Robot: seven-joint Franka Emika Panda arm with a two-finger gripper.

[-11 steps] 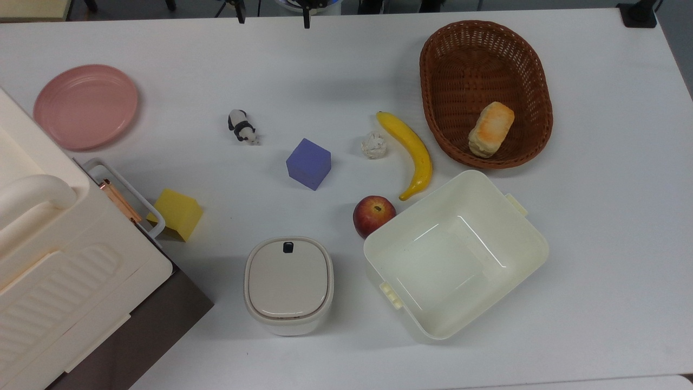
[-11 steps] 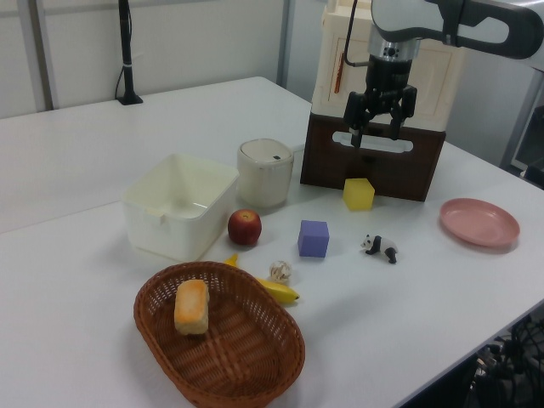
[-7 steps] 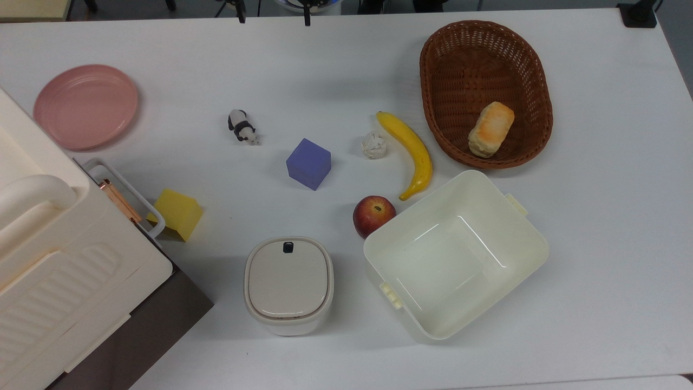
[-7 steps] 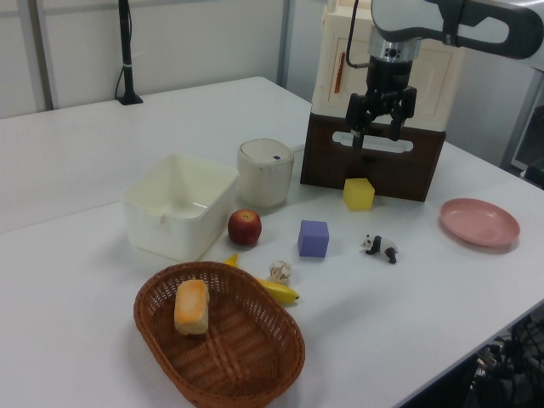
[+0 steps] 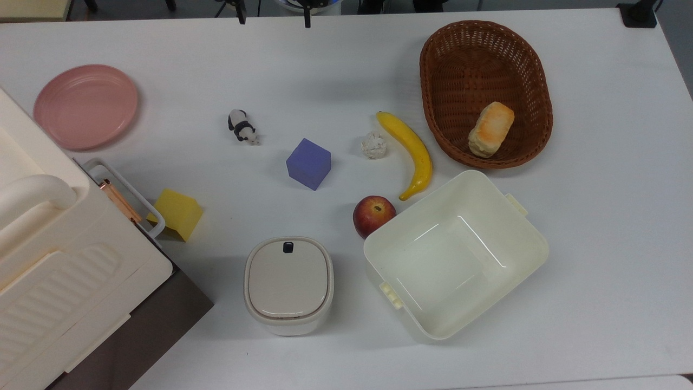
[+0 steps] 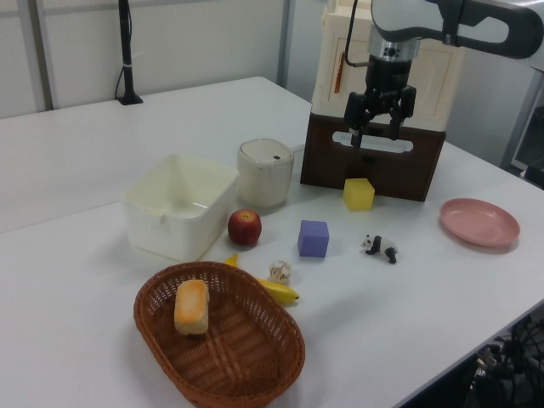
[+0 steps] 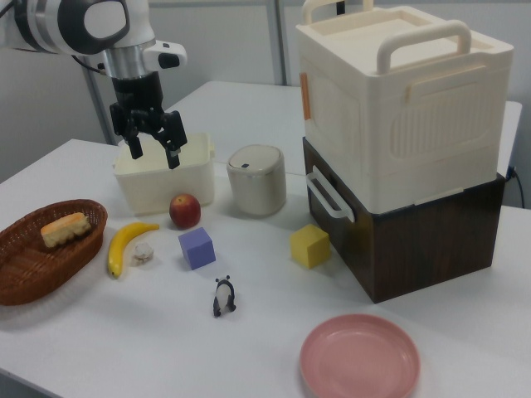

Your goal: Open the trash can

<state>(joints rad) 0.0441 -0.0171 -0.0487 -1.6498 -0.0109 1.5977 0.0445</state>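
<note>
The trash can (image 5: 288, 284) is a small beige-white rounded bin standing near the table's front edge in the top view. Its flat greyish lid is down, with a small dark button (image 5: 288, 247) at the lid's far edge. In the left view the trash can (image 6: 264, 172) stands left of my gripper (image 6: 374, 136), which hangs open and empty well above the table. In the right view my gripper (image 7: 155, 156) hovers over the table to the left of the trash can (image 7: 256, 179), fingers pointing down and apart from it.
A cream tub (image 5: 520, 233) and an apple (image 5: 373, 215) sit right of the bin in the top view. A large cream appliance (image 5: 54, 260) on a brown box stands to its left. A yellow cube (image 5: 177, 214), purple cube (image 5: 308, 163), banana (image 5: 411, 151) and basket (image 5: 460, 59) lie beyond.
</note>
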